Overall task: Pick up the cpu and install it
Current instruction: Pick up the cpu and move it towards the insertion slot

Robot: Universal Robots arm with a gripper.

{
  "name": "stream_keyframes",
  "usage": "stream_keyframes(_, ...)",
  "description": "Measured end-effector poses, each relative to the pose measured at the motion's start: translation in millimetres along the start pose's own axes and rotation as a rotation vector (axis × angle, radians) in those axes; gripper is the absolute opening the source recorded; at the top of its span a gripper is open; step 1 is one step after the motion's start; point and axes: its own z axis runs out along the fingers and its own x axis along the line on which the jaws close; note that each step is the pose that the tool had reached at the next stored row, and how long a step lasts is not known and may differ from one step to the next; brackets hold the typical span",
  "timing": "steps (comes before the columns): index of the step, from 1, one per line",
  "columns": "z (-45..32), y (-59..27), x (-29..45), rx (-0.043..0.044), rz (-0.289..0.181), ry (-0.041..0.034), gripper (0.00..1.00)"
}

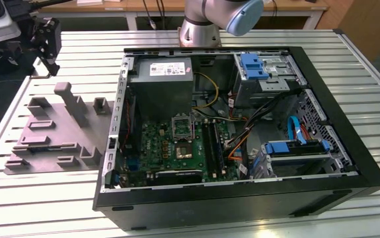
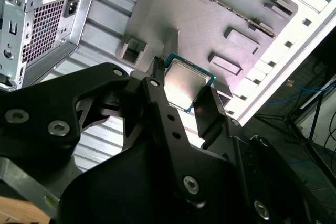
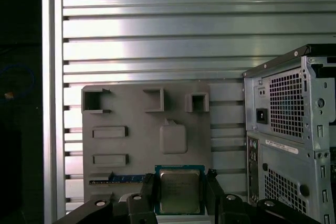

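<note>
The cpu [image 2: 187, 82] is a small flat square chip with a silvery top and a green-edged rim. My gripper [image 2: 185, 88] is shut on it, one black finger on each side, and holds it in the air well above the grey plastic fixture [image 2: 178, 19]. In the first wrist view the cpu [image 3: 178, 190] sits between the same fingers of the gripper [image 3: 180, 187], with the fixture [image 3: 131, 145] far beyond it. In the exterior view the gripper [image 1: 44, 42] hangs high at the exterior view's left, beyond the fixture [image 1: 54, 131]. The metal-framed socket [image 1: 182, 125] lies on the green board inside the open case.
The open black computer case [image 1: 243, 198] fills the middle of the slatted metal table [image 1: 57, 198]. Inside are a power supply [image 1: 162, 84], drive cages with blue clips [image 1: 254, 65], cables and an empty metal-framed socket. The case's rear panel [image 3: 286, 129] stands close beside the fixture.
</note>
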Motion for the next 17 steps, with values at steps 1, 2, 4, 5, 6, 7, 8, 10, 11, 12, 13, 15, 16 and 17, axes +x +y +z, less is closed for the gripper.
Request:
stream_keyframes(1, 0.0, 0.0, -0.1, 0.0000, 0.000, 0.0000, 0.47)
stream_keyframes(2, 0.0, 0.0, -0.3, 0.0000, 0.000, 0.0000, 0.47)
stream_keyframes(4, 0.0, 0.1, -0.8, 0.0000, 0.000, 0.0001, 0.47)
stream_keyframes(5, 0.0, 0.1, -1.2, 0.0000, 0.000, 0.0000, 0.47)
stream_keyframes(6, 0.0, 0.1, -1.6, 0.0001, 0.000, 0.0001, 0.47)
stream_keyframes(7, 0.1, 0.1, -2.1, 0.0000, 0.000, 0.0001, 0.47)
stream_keyframes(8, 0.0, 0.1, -2.9, 0.0000, 0.000, 0.0001, 0.47)
stream_keyframes(10, 0.1, 0.2, -4.0, 0.0000, 0.000, 0.0001, 0.47)
stream_keyframes(11, 0.1, 0.2, -4.4, -0.0001, 0.000, 0.0000, 0.47)
stream_keyframes(12, 0.1, 0.2, -4.9, 0.0000, 0.000, 0.0000, 0.47)
stream_keyframes(13, 0.1, 0.2, -5.4, -0.0001, 0.000, 0.0000, 0.47)
stream_keyframes(15, 0.1, 0.3, -6.3, 0.0000, 0.000, 0.0001, 0.47)
stream_keyframes(16, 0.2, 0.3, -6.8, 0.0000, 0.000, 0.0000, 0.47)
stream_keyframes(17, 0.2, 0.4, -7.3, 0.0000, 0.000, 0.0000, 0.47)
